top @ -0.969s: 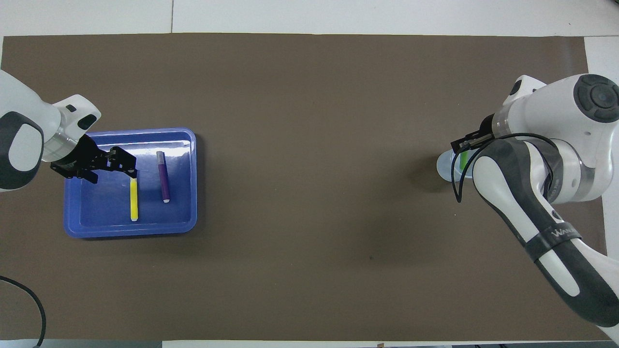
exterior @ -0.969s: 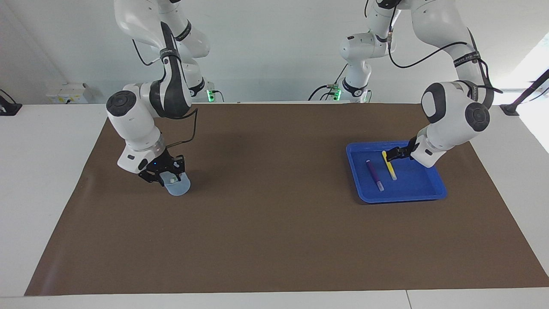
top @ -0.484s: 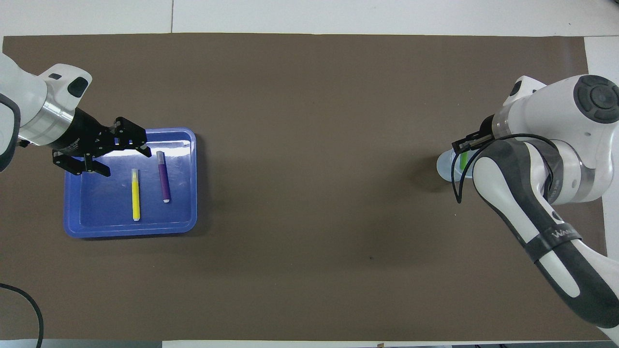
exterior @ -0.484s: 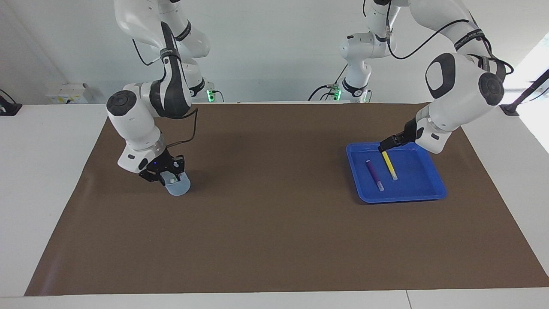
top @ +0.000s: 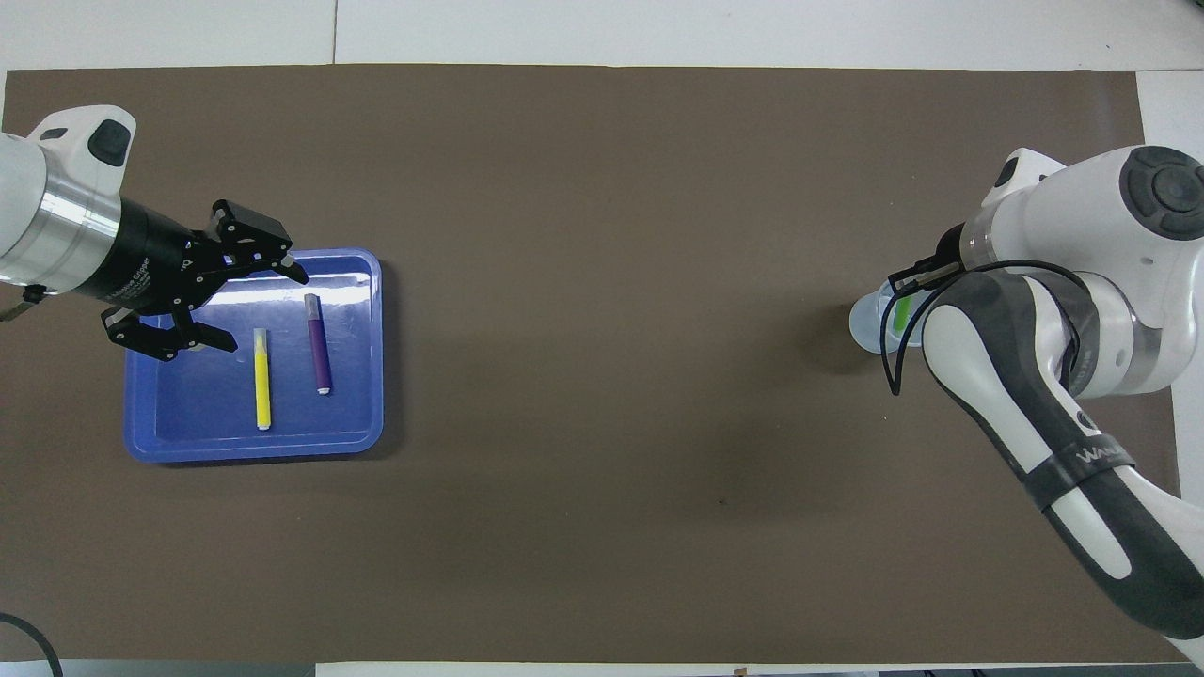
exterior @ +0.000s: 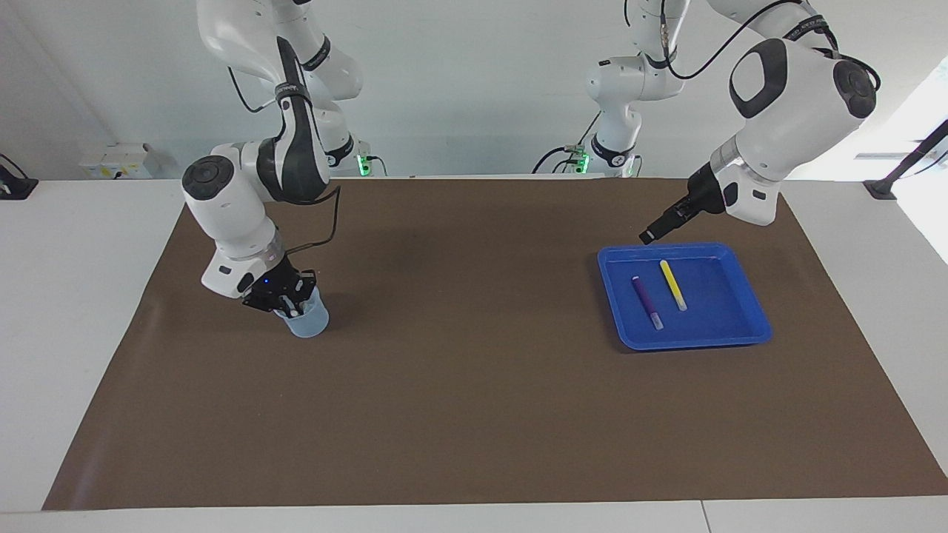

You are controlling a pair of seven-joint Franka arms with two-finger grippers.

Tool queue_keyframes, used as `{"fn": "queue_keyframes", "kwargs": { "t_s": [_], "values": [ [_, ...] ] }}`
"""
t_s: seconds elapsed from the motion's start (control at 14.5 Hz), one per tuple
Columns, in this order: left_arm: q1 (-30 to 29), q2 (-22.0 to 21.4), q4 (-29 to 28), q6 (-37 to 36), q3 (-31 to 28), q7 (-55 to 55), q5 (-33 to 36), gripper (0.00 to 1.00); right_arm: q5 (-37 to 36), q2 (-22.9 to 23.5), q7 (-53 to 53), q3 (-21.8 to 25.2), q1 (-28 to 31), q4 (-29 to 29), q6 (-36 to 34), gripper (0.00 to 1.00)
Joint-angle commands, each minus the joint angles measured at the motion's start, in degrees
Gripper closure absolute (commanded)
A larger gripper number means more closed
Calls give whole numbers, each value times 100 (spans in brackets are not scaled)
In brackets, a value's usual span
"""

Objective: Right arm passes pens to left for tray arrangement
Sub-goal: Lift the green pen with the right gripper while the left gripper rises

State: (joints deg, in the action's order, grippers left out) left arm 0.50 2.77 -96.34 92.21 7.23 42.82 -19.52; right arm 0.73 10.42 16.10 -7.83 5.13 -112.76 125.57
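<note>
**Two pens down, the third being taken from the cup**

Two pens lay side by side in the blue tray (top: 160, 414) toward the left arm's end of the table: the yellow pen (top: 262, 379) and the purple pen (top: 318, 342). The left gripper (top: 218, 298) had let the yellow one go a second earlier and had since lifted up and back, jaws spread wide and empty, above the tray's side farthest from the robots. That left one pen to arrange. The green pen (top: 902, 311) stood in the clear cup (exterior: 305, 321) at the right arm's end of the brown mat (exterior: 474, 414). The right gripper (exterior: 289, 303), half open over the cup a second before, had pressed its fingers together down in the cup's mouth, apparently pinching the green pen. The handover probably came next.
</note>
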Motion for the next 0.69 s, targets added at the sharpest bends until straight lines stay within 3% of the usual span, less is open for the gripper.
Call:
{"fn": "queue_keyframes", "kwargs": {
  "t_s": [0.0, 0.62],
  "values": [
    [56, -189, -95, 200, -37, 716, -253, 0, -82, -110, 122, -61, 102, -1, -216, 100],
    [311, -559, -579, 1097, -37, 2229, -676, 0, -90, -163, 95, -70, 58, 604, -936, 100]
  ]
}}
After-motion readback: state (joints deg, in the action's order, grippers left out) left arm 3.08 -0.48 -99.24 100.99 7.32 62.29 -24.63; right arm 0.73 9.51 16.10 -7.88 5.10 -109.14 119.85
